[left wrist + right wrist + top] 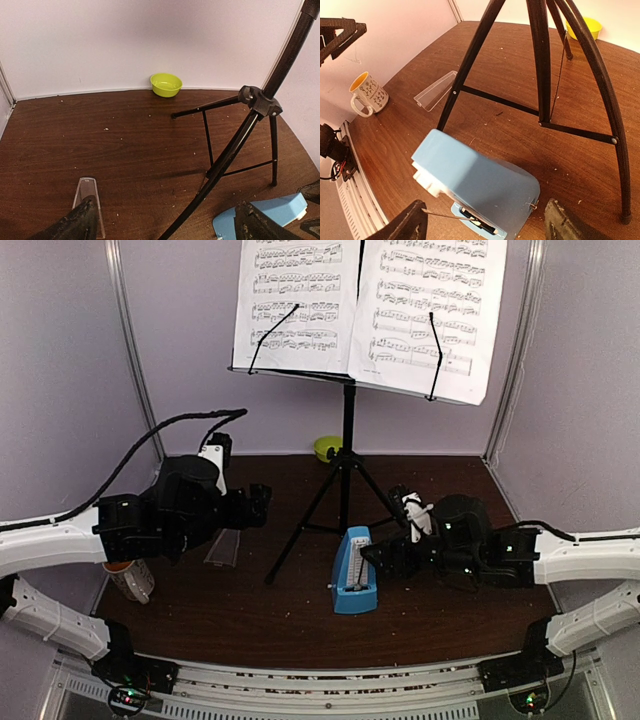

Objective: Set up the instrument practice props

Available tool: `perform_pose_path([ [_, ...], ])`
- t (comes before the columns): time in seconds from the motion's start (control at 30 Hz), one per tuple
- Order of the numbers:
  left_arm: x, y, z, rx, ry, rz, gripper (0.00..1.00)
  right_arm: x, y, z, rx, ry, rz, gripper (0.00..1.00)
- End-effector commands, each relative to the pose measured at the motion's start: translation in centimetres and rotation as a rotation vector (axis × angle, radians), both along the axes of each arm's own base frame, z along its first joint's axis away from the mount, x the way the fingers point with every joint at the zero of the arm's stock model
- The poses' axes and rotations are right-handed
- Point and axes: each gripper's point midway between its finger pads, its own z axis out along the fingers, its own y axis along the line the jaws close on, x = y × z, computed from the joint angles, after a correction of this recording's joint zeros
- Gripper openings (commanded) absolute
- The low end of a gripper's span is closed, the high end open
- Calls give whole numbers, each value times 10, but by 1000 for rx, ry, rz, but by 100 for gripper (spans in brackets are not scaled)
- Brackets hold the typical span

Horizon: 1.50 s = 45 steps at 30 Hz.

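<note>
Blue pyramid metronome on dark wood surface, beside thin black tripod stand — two white paper pages up top. Right hand apart, either side of metronome. Left hand wide apart.

- The blue metronome fills the lower middle of the frame, its cover off; a thin wire rod sticks out low on its left side.
- The right gripper has its two dark fingers in the bottom corners, spread wide – the metronome sits between them, and neither clearly touches it.
- The clear cover lies flat on the brown table, upper left of centre, just beside one tripod leg.
- The black legs of the music stand fan down from the top edge.
- A white mug, orange inside, stands at far left.
- A yellow-green bowl sits at upper right – partly behind the legs.
</note>
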Motion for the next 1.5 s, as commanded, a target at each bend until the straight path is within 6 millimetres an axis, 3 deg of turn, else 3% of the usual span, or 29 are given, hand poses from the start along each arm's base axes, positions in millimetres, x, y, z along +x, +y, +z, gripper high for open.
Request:
perform_pose_path([
  [0.0,2,1,1,0,-16,2,98,3,-4,-2,-17,5,-27,81],
  [0.3,0,4,0,-10,-11,9,98,8,-33,-13,-84,0,-136,83],
  [0.57,-2,8,-8,2,14,14,98,22,-94,-42,-166,58,-275,85],
  [0.73,-2,11,-9,6,15,26,98,31,-130,-47,-182,88,-359,86],
  [0.93,2,18,-20,-18,79,40,98,33,-154,-47,-216,107,-392,88],
  [1.03,7,30,-32,-56,154,54,98,38,-164,-31,-159,112,-399,92],
  [1.1,10,37,-40,-86,197,52,98,42,-167,-13,-116,89,-389,99],
  [1.2,18,51,-45,-99,247,60,98,50,-171,18,-83,62,-378,100],
  [1.37,36,71,-31,-88,284,68,98,61,-175,62,-82,29,-362,100],
  [1.47,46,71,-6,-106,277,45,98,65,-171,92,-20,5,-343,100],
])
